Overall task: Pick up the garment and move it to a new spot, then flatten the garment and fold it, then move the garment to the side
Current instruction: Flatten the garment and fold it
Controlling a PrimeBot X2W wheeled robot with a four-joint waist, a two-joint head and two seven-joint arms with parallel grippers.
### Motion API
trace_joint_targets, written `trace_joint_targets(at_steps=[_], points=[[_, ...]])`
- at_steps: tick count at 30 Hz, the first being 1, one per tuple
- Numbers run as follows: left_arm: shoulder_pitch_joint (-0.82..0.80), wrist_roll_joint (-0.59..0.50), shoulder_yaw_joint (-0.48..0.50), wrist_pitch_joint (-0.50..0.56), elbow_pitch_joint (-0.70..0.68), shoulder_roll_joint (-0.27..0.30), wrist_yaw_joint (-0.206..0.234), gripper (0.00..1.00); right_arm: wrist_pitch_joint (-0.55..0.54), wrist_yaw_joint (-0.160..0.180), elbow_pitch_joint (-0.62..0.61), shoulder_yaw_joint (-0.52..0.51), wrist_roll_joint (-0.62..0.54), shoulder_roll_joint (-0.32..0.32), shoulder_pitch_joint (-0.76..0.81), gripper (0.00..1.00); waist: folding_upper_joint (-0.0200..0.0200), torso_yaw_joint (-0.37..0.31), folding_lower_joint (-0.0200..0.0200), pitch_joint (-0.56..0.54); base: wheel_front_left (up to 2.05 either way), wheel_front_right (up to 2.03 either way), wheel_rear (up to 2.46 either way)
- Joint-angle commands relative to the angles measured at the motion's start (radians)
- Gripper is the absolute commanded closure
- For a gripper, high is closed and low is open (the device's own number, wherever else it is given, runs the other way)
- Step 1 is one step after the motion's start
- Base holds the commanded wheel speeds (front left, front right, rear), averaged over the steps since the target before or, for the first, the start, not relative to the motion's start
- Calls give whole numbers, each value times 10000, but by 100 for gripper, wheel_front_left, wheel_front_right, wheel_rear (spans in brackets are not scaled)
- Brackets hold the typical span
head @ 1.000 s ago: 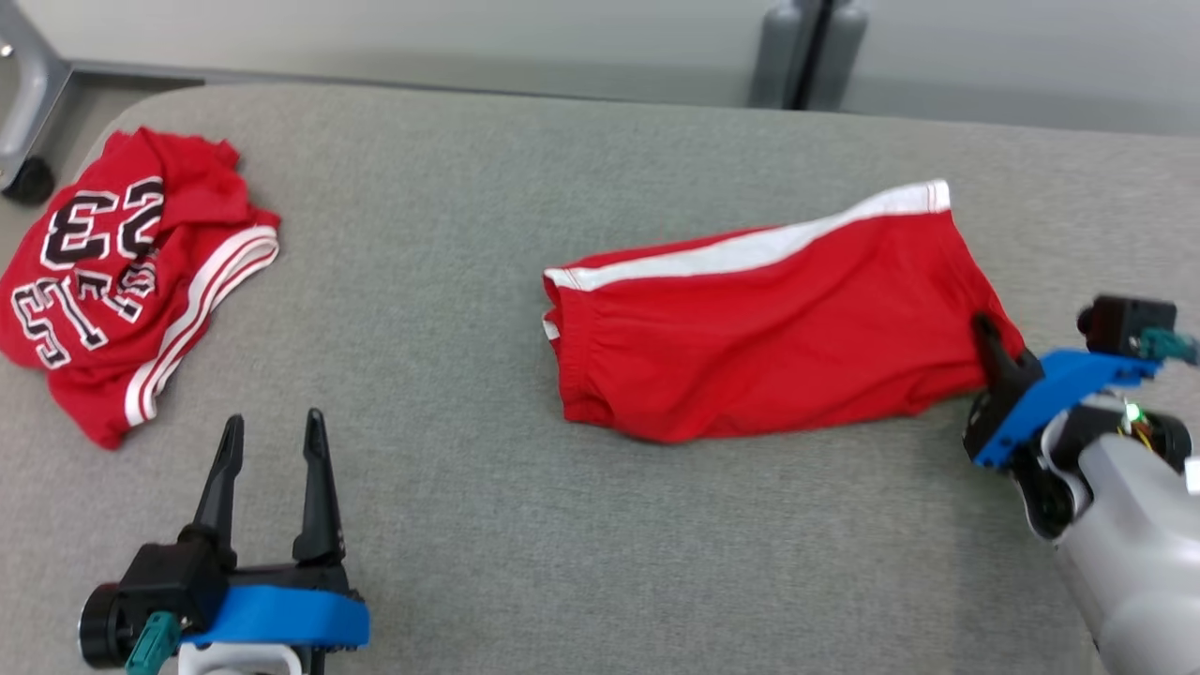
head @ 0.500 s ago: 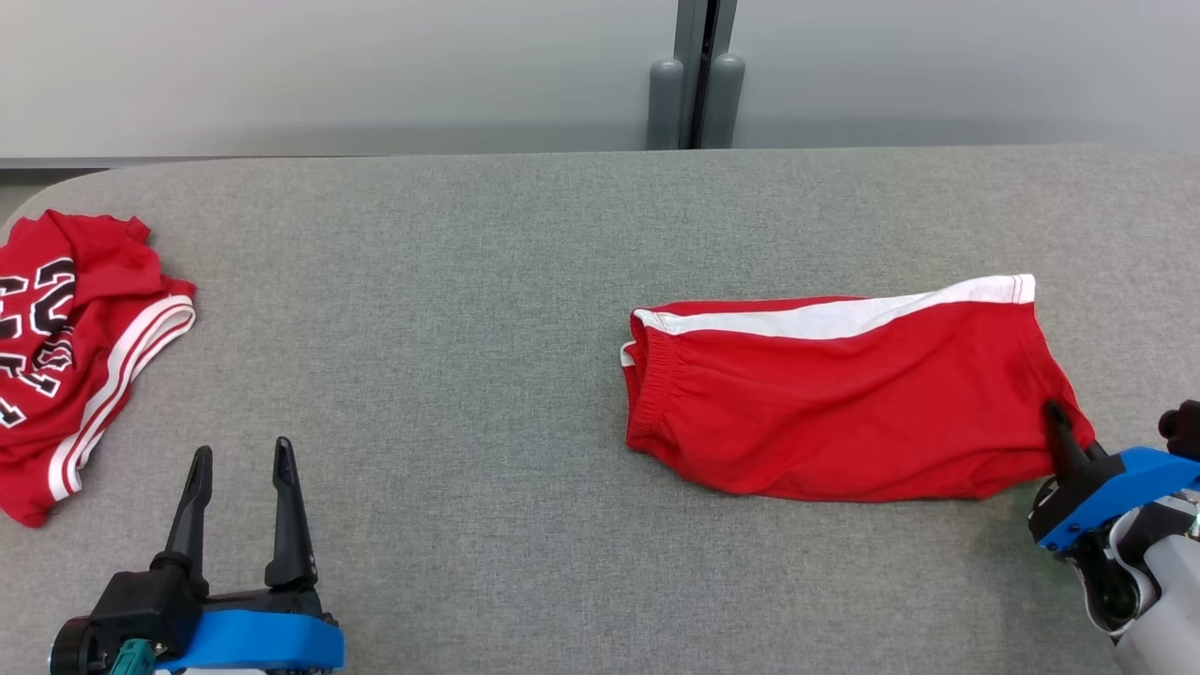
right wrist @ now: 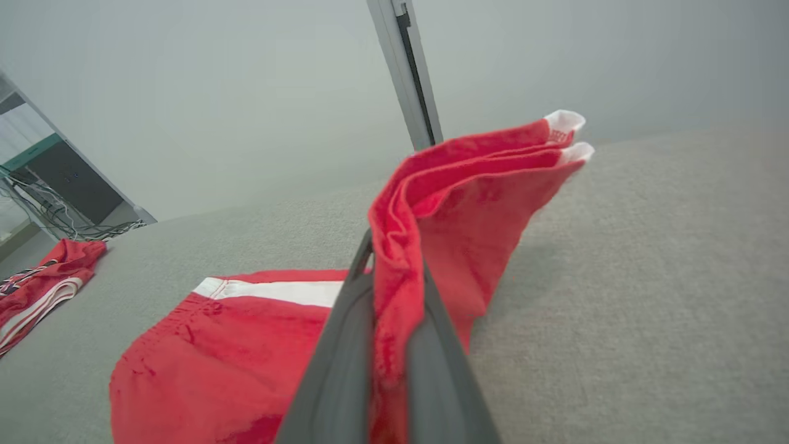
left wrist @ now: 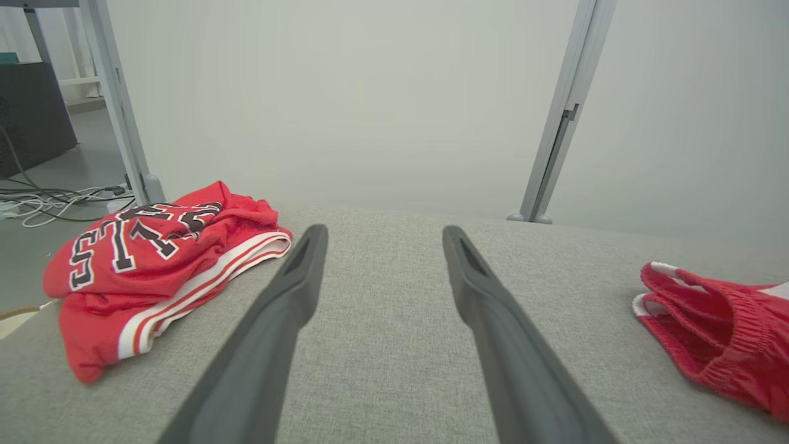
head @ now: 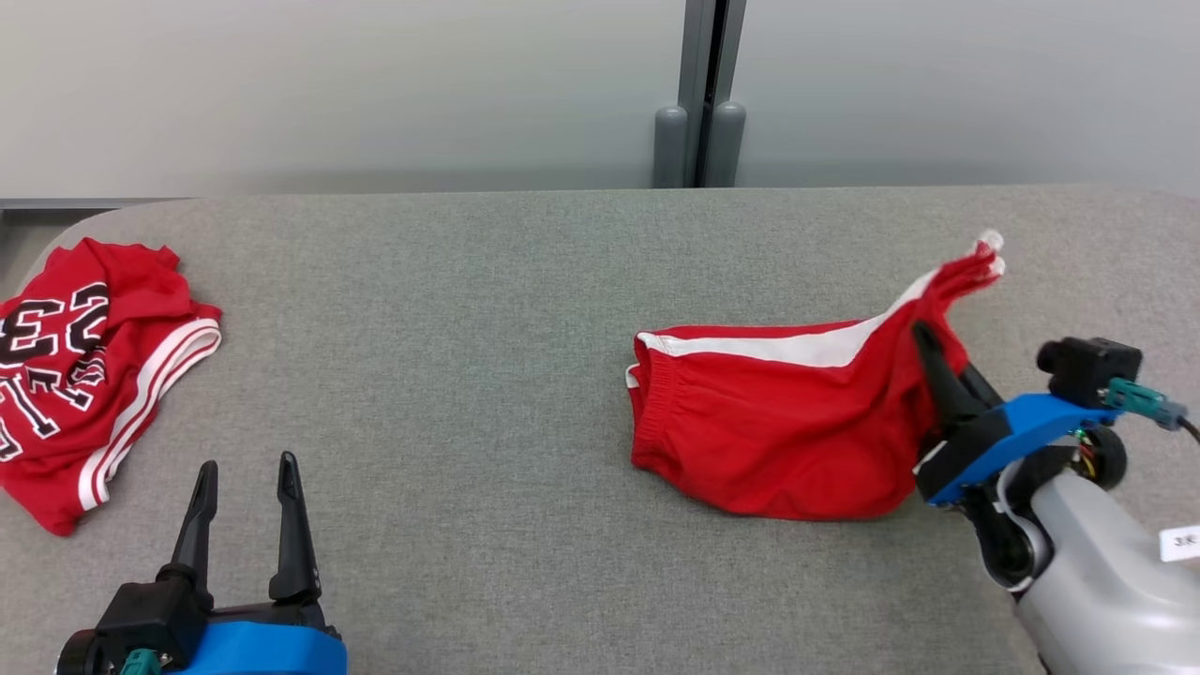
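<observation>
My right gripper [head: 933, 352] is clamped on the raised right hem [head: 949, 281] of the shorts [head: 769, 422]; the left gripper [head: 244, 473] gapes empty. I judge: carry the hem low leftward, square onto the waistband [head: 652, 394].

The right fingers [head: 942, 380] have lifted the hem end of the shorts [head: 769, 422] off the table [head: 469, 328].

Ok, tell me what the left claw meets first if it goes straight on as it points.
Nothing close, it seems: the left claw points over bare table, between the jersey on its left and the shorts on its right. Beyond, probably the wall.
</observation>
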State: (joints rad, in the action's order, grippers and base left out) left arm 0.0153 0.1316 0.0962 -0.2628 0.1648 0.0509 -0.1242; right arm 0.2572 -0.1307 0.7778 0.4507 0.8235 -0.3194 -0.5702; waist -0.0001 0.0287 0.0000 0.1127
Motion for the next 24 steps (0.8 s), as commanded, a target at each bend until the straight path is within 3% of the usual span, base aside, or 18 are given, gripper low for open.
trace_joint_targets(at_steps=[1,10,19,20,21,24], points=[[41,6,-3,-29,24,-10,-49,0,47,-3,-232,78,-130,98,-146,100,1,38,0,-22,0,0,0],[-112,73,-166,-29,-11,-8,-65,0,-420,-2,-1604,1153,-825,1075,173,100,1,335,0,23,0,0,0],[-370,146,-319,-29,40,-10,-66,0,-603,-3,-637,1709,-1059,2213,419,100,1,666,0,294,0,0,0],[-409,149,-325,-29,45,-8,-67,0,-545,-3,-523,1775,-1114,2311,362,55,1,691,0,322,0,0,0],[-429,152,-321,-29,43,-8,-68,0,-466,-3,-418,1846,-1127,2400,315,0,1,701,0,336,0,0,0],[-438,139,-317,-29,28,-10,-69,0,-206,-2,-417,1931,-1055,2434,235,0,1,710,0,356,0,0,0]])
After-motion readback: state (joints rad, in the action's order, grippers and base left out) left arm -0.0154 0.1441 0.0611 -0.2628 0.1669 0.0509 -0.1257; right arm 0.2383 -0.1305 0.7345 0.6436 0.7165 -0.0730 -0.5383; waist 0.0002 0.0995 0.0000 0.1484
